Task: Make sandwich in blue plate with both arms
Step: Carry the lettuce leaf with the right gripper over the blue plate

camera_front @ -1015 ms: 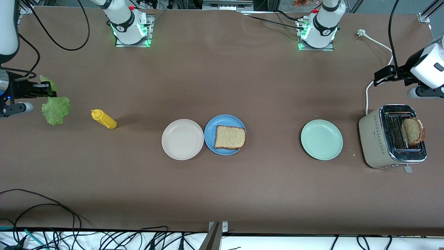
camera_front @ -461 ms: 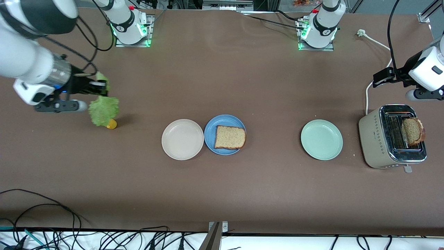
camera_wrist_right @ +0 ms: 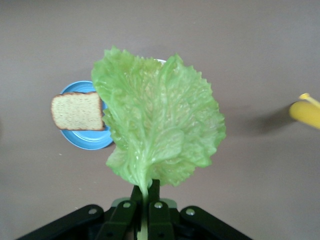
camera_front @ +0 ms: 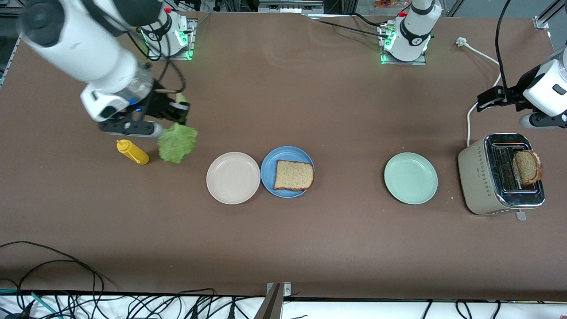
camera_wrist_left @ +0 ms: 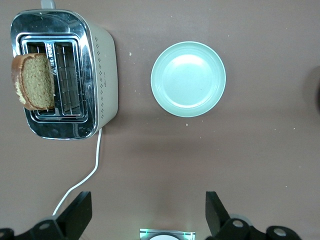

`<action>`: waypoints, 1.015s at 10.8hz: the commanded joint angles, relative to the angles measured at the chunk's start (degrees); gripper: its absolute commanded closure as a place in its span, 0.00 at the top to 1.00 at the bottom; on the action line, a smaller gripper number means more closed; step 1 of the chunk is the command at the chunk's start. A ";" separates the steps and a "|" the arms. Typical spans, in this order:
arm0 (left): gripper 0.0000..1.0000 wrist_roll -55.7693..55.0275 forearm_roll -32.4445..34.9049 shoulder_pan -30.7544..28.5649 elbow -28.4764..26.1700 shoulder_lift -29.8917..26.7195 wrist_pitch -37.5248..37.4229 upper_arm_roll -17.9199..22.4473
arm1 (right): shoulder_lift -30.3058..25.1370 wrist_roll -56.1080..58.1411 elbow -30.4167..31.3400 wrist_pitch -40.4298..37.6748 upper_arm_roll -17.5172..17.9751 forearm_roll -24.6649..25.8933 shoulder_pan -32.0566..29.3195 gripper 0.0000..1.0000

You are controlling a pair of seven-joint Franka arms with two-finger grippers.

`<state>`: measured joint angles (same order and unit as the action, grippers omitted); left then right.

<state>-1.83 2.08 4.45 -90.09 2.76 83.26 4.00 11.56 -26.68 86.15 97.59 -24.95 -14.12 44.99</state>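
Brown desk [camera_front: 283,248] was noted carrying everything. Toaster [camera_front: 500,177] was stood at the left arm's end, one bread slice [camera_front: 527,167] raised in its slot. Three plates were laid in a row: cream-white plate [camera_front: 221,186], blue plate [camera_front: 270,170] just beside it, mint-green plate [camera_front: 411,178] nearer the toaster. One bread slice [camera_front: 293,175] was already laid on the blue plate. Lettuce leaf [camera_front: 177,142] was held by its stem in the clenched right gripper [camera_front: 179,113], over bare desk beside the mustard bottle [camera_front: 132,152]. Left gripper [camera_front: 489,97] was held released, empty, above the desk by the toaster. Task judged roughly one-third done: lettuce and top slice not yet placed.
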 commanded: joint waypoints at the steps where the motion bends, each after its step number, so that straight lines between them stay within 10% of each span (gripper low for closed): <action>1: 1.00 0.34 0.21 -0.32 0.27 0.15 0.06 -0.13 | 3.81 -13.17 -0.72 6.79 -0.80 -1.61 7.28 0.00; 6: 1.00 0.51 0.21 -0.50 0.27 0.23 0.06 -0.04 | 15.21 -28.22 -2.81 25.49 6.12 -1.61 9.77 0.00; 11: 1.00 0.51 0.21 -0.58 0.09 0.58 0.06 0.05 | 30.09 -37.82 -15.22 28.00 9.22 -1.78 8.36 0.00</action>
<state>-1.83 2.08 4.38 -90.10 3.00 83.26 4.28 35.14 -61.52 77.78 125.93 -16.74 -14.70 54.32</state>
